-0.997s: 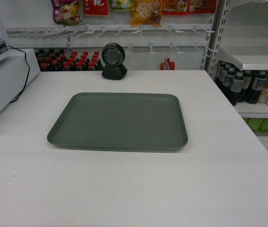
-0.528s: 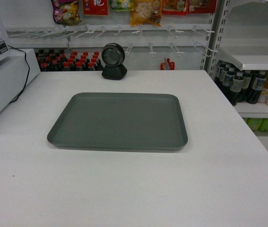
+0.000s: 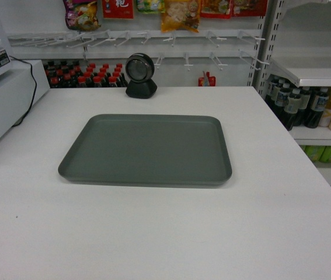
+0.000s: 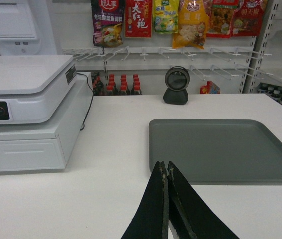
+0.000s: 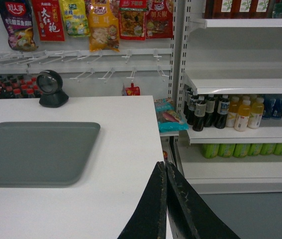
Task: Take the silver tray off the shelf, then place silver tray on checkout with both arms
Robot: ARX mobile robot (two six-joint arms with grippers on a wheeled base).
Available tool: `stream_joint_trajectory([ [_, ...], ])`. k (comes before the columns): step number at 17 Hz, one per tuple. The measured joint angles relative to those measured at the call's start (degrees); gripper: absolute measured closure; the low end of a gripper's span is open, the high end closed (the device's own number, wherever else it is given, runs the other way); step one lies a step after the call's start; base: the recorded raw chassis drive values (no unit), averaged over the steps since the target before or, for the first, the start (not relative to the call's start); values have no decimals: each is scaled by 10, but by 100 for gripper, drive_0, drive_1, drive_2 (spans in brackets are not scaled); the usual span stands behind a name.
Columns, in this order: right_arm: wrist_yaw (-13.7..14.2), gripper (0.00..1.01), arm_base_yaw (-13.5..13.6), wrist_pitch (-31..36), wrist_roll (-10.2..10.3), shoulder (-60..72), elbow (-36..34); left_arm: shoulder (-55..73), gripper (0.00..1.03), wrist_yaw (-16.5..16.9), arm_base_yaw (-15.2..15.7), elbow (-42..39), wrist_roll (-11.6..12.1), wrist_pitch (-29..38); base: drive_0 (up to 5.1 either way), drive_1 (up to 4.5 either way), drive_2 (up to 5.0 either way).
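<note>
The silver tray [image 3: 146, 150] is laid flat on the checkout [image 3: 171, 233], near the middle of that white surface; its long side is stretched from left to right in the head view, and its short sides are pointed toward the back wall and toward the robot; its low rim is turned up, and nothing is seen inside it; all four rounded corners are kept on the surface, well away from the edges.

Behind the tray a small black scanner [image 3: 140, 76] is stood upright near the far edge of the surface; a white register machine [image 4: 26, 107] is set at the left, just beside the surface, with a black cord hung down next to it; red-capped bottles [image 3: 83, 76] are lined up low behind the surface; snack bags [image 4: 180, 20] are hung on the back wall above rows of white hooks; at the right a shelf [image 5: 240, 84] is seen, and drink bottles [image 5: 230, 112] are kept under it.

The left gripper [image 4: 164, 169] is held back toward the robot, well short of the tray; its two thin black fingers are pressed together and nothing is gripped; the right gripper [image 5: 164, 168] is held near the right edge of the surface, apart from the tray; its fingers are closed together too, with nothing between them.
</note>
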Motion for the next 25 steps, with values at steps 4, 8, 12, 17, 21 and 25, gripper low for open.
stream_joint_trajectory([
  [4, -1, 99, 0, -127, 0, -94, 0, -46, 102, 0, 0, 0, 0, -46, 0, 0, 0],
  [8, -1, 75, 0, -131, 0, -124, 0, -136, 80, 0, 0, 0, 0, -144, 0, 0, 0],
  [12, -1, 23, 0, -131, 0, -124, 0, -136, 29, 0, 0, 0, 0, -144, 0, 0, 0],
  [17, -1, 3, 0, -131, 0, -124, 0, -136, 5, 0, 0, 0, 0, -144, 0, 0, 0],
  [21, -1, 3, 0, -131, 0, -124, 0, -136, 5, 0, 0, 0, 0, -144, 0, 0, 0],
  [25, -1, 3, 0, -131, 0, -124, 0, -136, 5, 0, 0, 0, 0, -144, 0, 0, 0],
])
